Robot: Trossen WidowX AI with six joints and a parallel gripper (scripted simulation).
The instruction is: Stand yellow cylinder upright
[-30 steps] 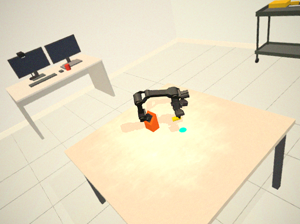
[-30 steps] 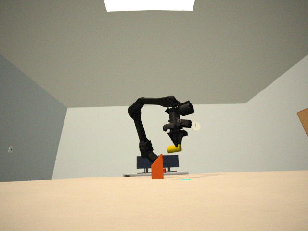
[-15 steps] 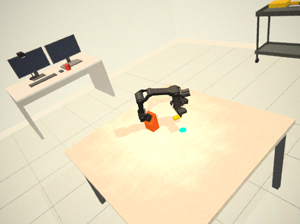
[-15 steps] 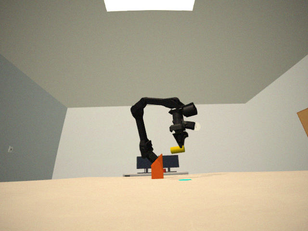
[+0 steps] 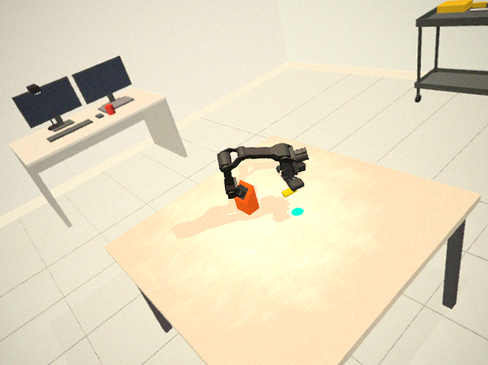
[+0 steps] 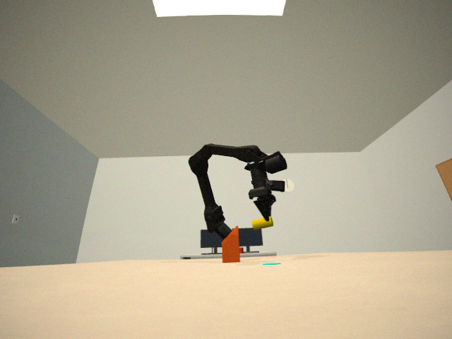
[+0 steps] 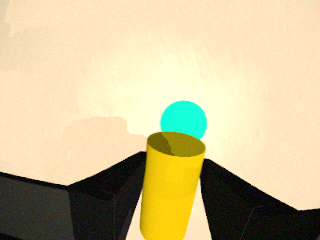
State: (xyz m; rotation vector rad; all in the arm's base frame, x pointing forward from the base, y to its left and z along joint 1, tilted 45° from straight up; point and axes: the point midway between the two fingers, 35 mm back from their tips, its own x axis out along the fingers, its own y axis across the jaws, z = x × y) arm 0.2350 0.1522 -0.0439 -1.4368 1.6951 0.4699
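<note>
Wears black all over the arm (image 5: 257, 153) (image 6: 228, 150); has slim, rounded links; carries a stubby cylindrical housing (image 5: 301, 153) (image 6: 276, 162) at two o'clock in the exterior view; ends in tapering, angular fingers (image 6: 263, 208).

Office-like room: desk (image 5: 155, 103) with two monitors (image 5: 47, 101) (image 5: 102, 79) (image 6: 210, 238) (image 6: 252, 236).

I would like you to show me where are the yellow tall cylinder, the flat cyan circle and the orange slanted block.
Yellow tall cylinder (image 5: 287, 193) (image 6: 260, 223) (image 7: 170, 190): top, exterior, wrist; its curved side.
Flat cyan circle (image 5: 297, 211) (image 6: 271, 263) (image 7: 183, 117): same views; its upper surface.
Orange slanted block (image 5: 247, 202) (image 6: 231, 250): top, exterior; its side.
</note>
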